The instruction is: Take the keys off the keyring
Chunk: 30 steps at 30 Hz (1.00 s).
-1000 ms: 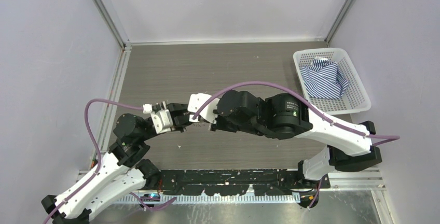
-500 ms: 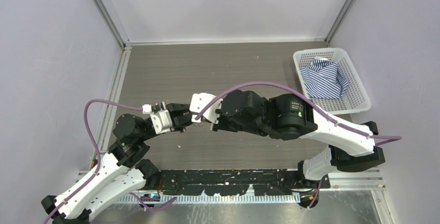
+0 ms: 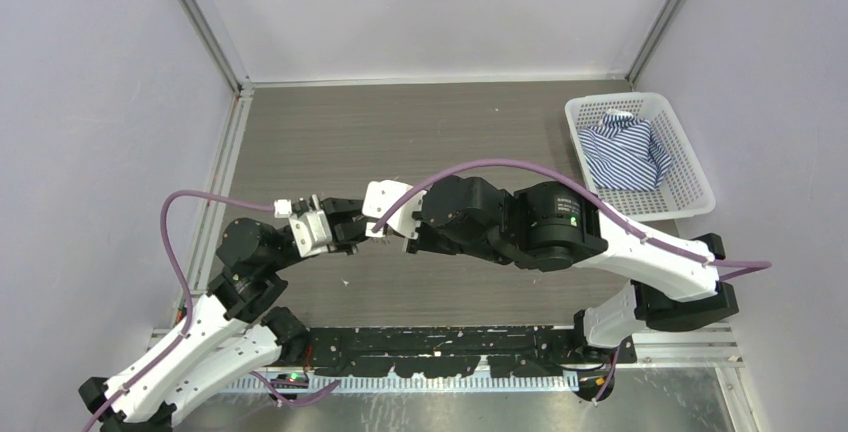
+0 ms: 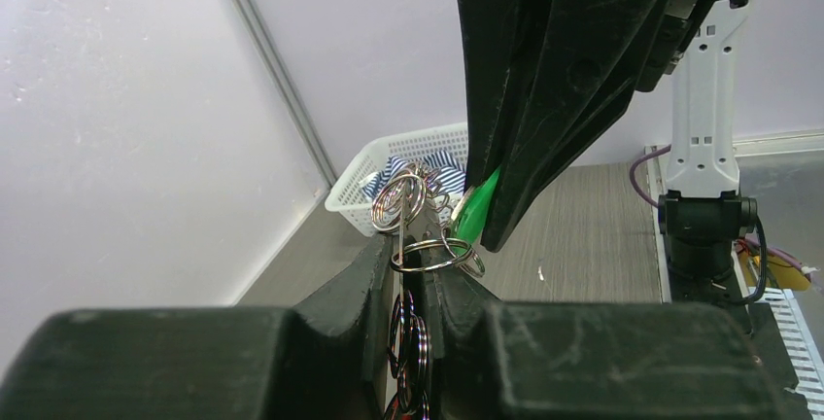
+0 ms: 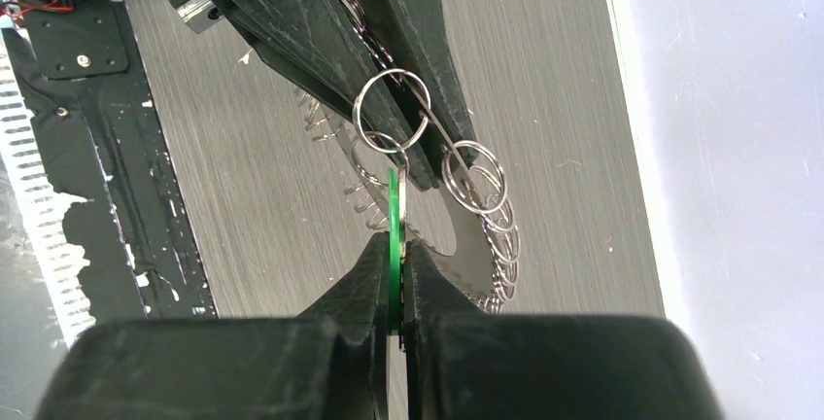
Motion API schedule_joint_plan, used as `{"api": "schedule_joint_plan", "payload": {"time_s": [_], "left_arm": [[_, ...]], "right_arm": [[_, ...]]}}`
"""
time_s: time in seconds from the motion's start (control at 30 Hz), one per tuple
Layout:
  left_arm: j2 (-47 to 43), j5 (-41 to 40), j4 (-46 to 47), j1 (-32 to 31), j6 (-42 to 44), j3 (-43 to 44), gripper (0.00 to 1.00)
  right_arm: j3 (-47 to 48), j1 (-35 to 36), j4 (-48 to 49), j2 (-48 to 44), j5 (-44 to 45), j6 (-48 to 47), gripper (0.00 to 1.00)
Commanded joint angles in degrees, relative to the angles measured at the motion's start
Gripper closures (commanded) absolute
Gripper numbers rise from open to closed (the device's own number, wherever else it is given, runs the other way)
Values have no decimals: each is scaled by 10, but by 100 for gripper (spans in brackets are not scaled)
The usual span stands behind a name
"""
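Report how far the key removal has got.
Done: nothing visible; no key shows apart from the bunch. In hand: the left pincer is shut on the keyring, and the right pincer is shut on the green key, which looks still linked to a ring. Left: freeing it, then the other keys.

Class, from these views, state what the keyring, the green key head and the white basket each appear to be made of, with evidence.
Keyring: likely steel wire, polished, showing bright reflections. Green key head: probably plastic, uniformly bright, smooth. Basket: apparently moulded white plastic, with an open lattice wall.
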Motion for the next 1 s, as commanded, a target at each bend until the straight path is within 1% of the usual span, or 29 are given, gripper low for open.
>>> {"api": "schedule_joint_plan", "payload": {"time_s": [0.0, 0.47, 0.63, 0.73, 0.83, 0.97], "left_arm": [[2, 19, 19, -1, 7, 23, 100], [9, 29, -8, -1, 15, 29, 100], [12, 40, -29, -1, 18, 36, 100], [14, 43, -31, -1, 18, 37, 100], [13, 31, -30, -1, 22, 36, 100], [0, -7, -10, -1, 32, 23, 100]], "right_arm": [[29, 2, 27, 7, 33, 10, 99], [19, 4, 49, -4, 45, 11, 99], [11, 5, 60, -6, 88, 6, 99], [6, 7, 73, -8, 98, 8, 99], [3, 10, 78, -10, 99, 8, 99], [-6, 12, 84, -17, 106, 8, 99]]}}
